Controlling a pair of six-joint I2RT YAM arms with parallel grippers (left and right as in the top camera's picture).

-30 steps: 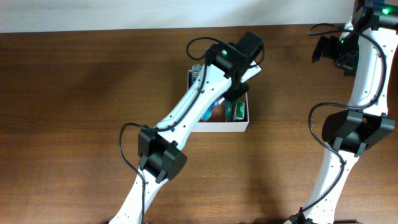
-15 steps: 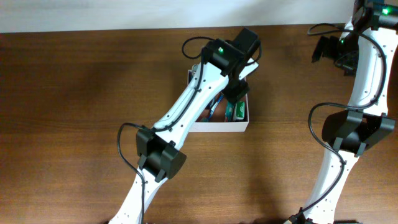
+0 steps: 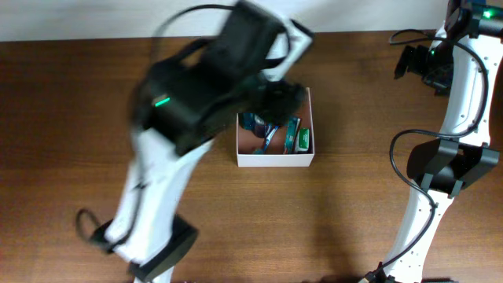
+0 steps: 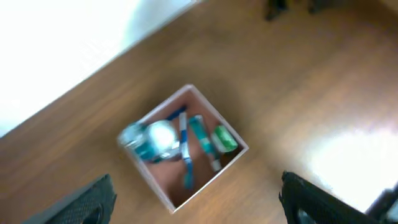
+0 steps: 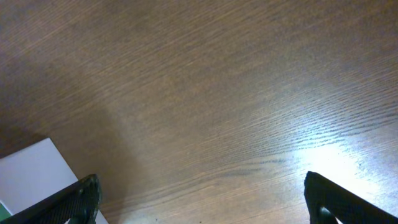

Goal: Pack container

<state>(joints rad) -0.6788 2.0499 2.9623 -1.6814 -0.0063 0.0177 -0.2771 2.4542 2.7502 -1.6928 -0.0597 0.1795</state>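
Container (image 3: 275,160) sits mid-table, toward the far edge, square to it. It is a white-walled box with a red-brown floor (image 4: 200,185). Inside are a green soap packet (image 4: 225,138) by the right wall, a teal tube (image 4: 200,138) and a blue toothbrush (image 4: 185,152) lying side by side, and a white-and-teal lump (image 4: 152,138) in the far-left corner, too blurred to name. Everything but that lump looks below the rim, though blur makes that unsure.

Left gripper (image 4: 196,186) hangs high over the box, fingers (image 4: 93,202) spread wide with nothing between them. The left arm (image 3: 196,94) is heavily smeared in the overhead view and covers the box's far-left corner. Right gripper (image 5: 205,196) is parked at the far right, well apart from the box, jaws wide and empty over bare table (image 3: 354,196).

Risks, as judgement:
- Fast left arm right above a light cardboard box: a low swing or trailing cable (image 3: 196,12) could clip a wall and shove or tip it.
- Toothbrush and tube lie loose and angled, so a bump could ride one up the wall and out.
- Any new reach-in with blurred wrist view risks fingers landing on the rim and crushing the thin wall.
- Right arm poses little risk where it is.
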